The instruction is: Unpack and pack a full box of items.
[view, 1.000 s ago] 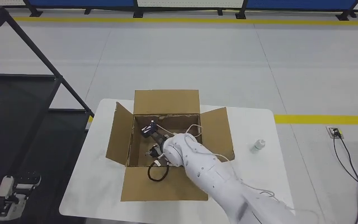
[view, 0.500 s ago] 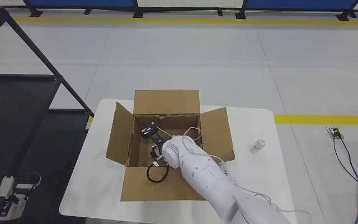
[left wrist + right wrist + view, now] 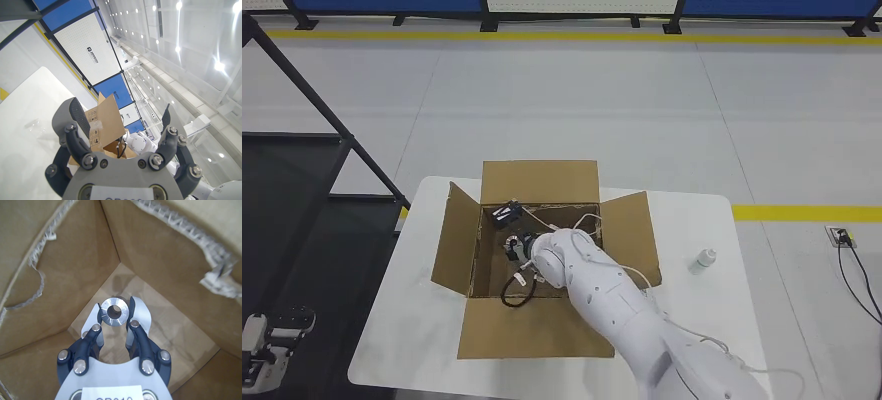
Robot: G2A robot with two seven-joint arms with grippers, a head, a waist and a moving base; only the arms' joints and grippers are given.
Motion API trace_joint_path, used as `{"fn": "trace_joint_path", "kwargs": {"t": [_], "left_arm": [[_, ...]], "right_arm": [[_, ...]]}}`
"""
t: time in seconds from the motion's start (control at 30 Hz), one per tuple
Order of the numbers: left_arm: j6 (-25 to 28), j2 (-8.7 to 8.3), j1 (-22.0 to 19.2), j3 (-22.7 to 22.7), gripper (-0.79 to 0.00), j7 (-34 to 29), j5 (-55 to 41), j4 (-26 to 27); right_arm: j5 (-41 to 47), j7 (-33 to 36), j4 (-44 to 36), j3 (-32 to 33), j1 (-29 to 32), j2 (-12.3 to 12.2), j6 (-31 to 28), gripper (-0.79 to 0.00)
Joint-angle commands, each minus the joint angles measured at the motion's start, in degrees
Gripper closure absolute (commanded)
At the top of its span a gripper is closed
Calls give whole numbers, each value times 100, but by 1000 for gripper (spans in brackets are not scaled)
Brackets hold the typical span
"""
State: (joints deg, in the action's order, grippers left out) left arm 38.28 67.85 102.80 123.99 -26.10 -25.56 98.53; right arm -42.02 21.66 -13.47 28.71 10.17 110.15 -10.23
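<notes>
Right gripper (image 3: 115, 307) is clamping a short silver metal cylinder with a centre hole (image 3: 115, 314), inside the open brown cardboard box (image 3: 539, 182), far-left part, on the white table (image 3: 692, 310). Left gripper (image 3: 121, 111) is hanging with fingers spread apart, gripping nothing. A small clear plastic bottle (image 3: 702, 261) is standing right of the box.

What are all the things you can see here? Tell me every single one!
cardboard box: one, brown, flaps open, standing on the table.
metal cylinder: one, silver with a hole through its middle, inside the box, gripped.
bottle: one, clear, on the table, apart from the box.
table: one, white, under the box.
floor lines: two, yellow, one beside the table, one along the far wall.
right gripper: one, grey and black, down inside the box, shut on the metal cylinder.
left gripper: one, grey and black, open, holding nothing, outside the box.
</notes>
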Motion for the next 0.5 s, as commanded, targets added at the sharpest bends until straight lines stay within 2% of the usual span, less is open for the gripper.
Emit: {"fn": "trace_joint_path", "kwargs": {"t": [0.0, 0.27, 0.47], "left_arm": [[0, 0, 0, 0, -785, 0, 0, 0], [0, 0, 0, 0, -785, 0, 0, 0], [0, 0, 0, 0, -785, 0, 0, 0]], "right_arm": [[-37, -224, -54, 44, 24, -57, 19, 0], [-193, -933, -491, 295, 272, -421, 45, 0], [-441, -1107, -1579, 638, 727, -891, -37, 0]]}}
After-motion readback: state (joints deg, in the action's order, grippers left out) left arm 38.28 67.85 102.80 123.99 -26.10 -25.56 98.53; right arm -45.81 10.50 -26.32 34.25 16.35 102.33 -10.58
